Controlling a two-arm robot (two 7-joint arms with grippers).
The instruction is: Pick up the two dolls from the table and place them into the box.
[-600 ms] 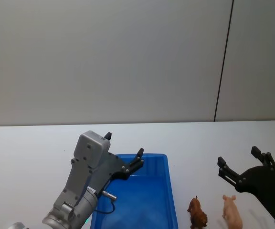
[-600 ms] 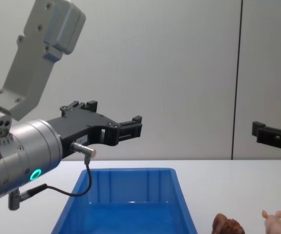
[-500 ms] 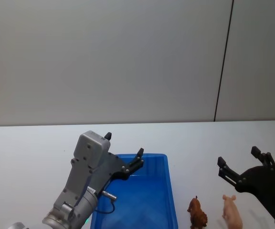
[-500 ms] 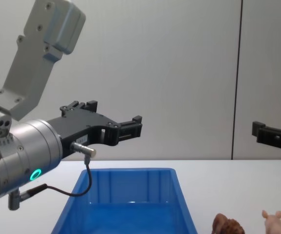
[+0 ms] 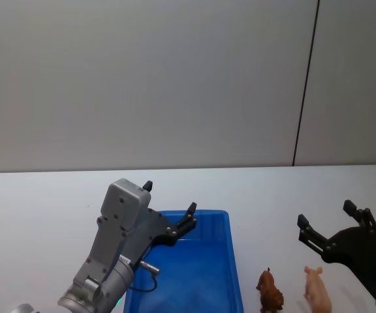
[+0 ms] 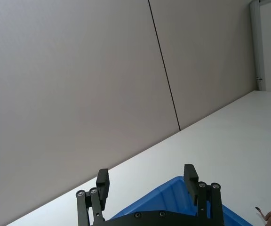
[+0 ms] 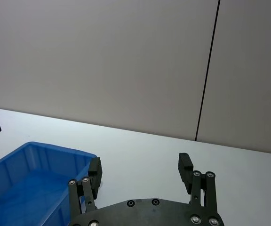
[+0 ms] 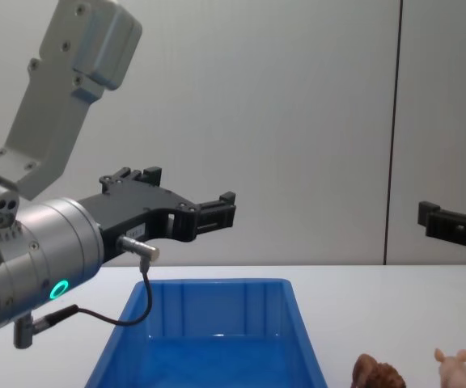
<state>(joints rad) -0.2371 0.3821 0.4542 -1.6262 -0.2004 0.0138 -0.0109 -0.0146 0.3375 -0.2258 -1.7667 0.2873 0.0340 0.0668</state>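
Observation:
The blue box [image 5: 231,248] sits on the white table [image 5: 38,208], low in the head view. Right of it stand the two dolls: a dark reddish-brown one [image 5: 269,291] close to the box wall and a pale pink one [image 5: 317,291] beside it. My left gripper [image 5: 170,197] hovers open above the box's far left corner, holding nothing. My right gripper [image 5: 326,214] is open in the air just beyond the pink doll, apart from both dolls. The chest view has the dolls [image 8: 377,375] [image 8: 458,368] at its bottom right.
A plain grey wall with a dark vertical seam [image 5: 305,85] stands behind the table. White tabletop stretches left of the box and beyond it. The box interior [image 8: 217,356] holds nothing I can see.

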